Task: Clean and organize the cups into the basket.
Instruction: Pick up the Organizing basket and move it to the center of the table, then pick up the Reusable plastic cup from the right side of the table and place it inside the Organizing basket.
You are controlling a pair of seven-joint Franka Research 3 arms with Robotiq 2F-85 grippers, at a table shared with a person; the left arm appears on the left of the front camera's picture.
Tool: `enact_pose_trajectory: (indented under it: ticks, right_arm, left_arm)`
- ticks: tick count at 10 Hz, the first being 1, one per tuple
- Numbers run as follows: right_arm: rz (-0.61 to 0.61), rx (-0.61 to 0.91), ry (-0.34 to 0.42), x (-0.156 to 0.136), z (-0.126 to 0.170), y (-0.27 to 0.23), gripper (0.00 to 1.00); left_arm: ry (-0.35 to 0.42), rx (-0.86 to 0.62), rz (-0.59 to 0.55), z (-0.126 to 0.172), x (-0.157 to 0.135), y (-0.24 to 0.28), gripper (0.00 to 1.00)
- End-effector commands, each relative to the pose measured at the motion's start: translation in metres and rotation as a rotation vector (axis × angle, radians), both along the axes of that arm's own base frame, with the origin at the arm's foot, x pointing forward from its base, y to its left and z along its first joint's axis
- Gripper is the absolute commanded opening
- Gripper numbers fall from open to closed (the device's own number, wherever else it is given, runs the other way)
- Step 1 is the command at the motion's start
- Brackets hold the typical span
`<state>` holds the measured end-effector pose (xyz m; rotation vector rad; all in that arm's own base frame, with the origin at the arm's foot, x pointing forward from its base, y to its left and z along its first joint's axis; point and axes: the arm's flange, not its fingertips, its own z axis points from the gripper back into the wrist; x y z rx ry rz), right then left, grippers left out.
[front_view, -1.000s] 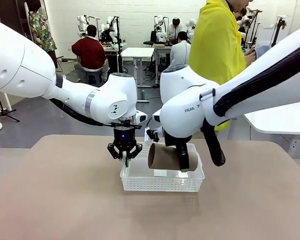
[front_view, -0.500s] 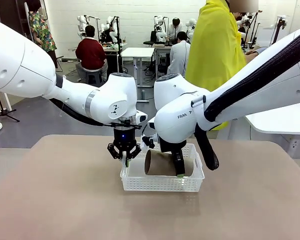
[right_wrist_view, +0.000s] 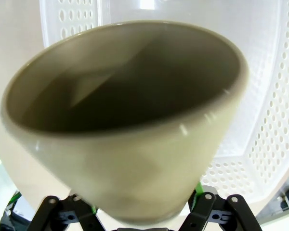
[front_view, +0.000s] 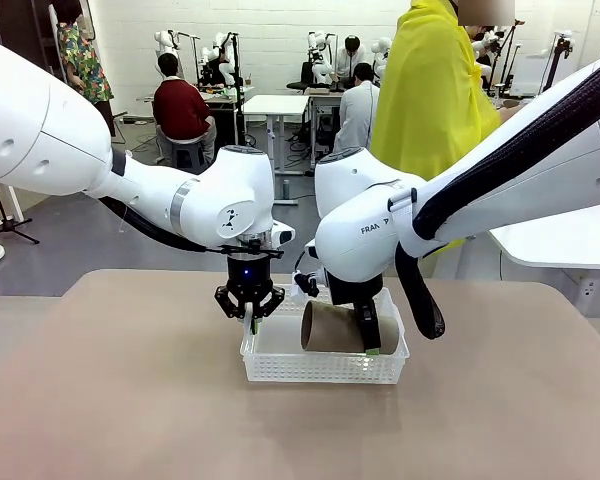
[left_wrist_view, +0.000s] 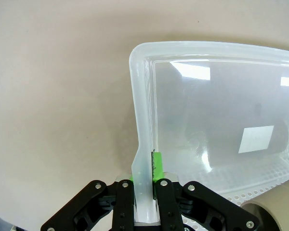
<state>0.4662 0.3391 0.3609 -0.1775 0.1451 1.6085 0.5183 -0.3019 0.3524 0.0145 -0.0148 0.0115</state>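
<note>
We start with the tan counter (front_view: 130,400), which spans the front view from edge to edge. Above it, the two white arms meet near the middle: the left arm (front_view: 170,205) comes in from the picture's left and the right arm (front_view: 500,170) from the right. A person in a yellow garment (front_view: 430,90) stands at the far side, behind the right arm.

At the centre of the counter sits the white basket (front_view: 325,368), with mesh sides and a thick rim. One tan-brown cup (front_view: 330,328) lies on its side within it, mouth toward the left arm. We cannot tell whether it rests on the basket floor or hangs just above it. From the right wrist we look into the cup (right_wrist_view: 135,159) past its wide rim, with the basket's perforated wall (right_wrist_view: 279,120) behind it.

The left gripper (left_wrist_view: 144,168) is pinched on the basket's rim (left_wrist_view: 139,96), one finger outside the wall and a green pad (left_wrist_view: 157,166) inside. In the front view it (front_view: 250,318) sits at the basket's left end.

The right gripper (right_wrist_view: 144,211) straddles the cup near its narrow end, a finger at each side. We cannot tell whether the pads press it.
</note>
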Motion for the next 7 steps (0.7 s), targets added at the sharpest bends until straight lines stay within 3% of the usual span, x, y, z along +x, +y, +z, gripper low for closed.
enact_pose_trajectory:
  ticks: [1, 2, 7]
  right_arm:
    - [-0.015, 0.000, 0.008, 0.0040, 0.0010, -0.0056, 0.95]
    - [-0.016, 0.006, 0.015, 0.0052, 0.0003, -0.0070, 1.00]
    - [-0.016, 0.026, 0.031, 0.0068, 0.0006, -0.0087, 1.00]
  left_arm:
    - [0.005, 0.006, -0.003, -0.0027, -0.0010, -0.0003, 0.00]
    - [0.005, 0.006, -0.003, -0.0027, -0.0010, -0.0003, 0.00]
    - [0.005, 0.006, -0.003, -0.0027, -0.0010, -0.0003, 0.00]
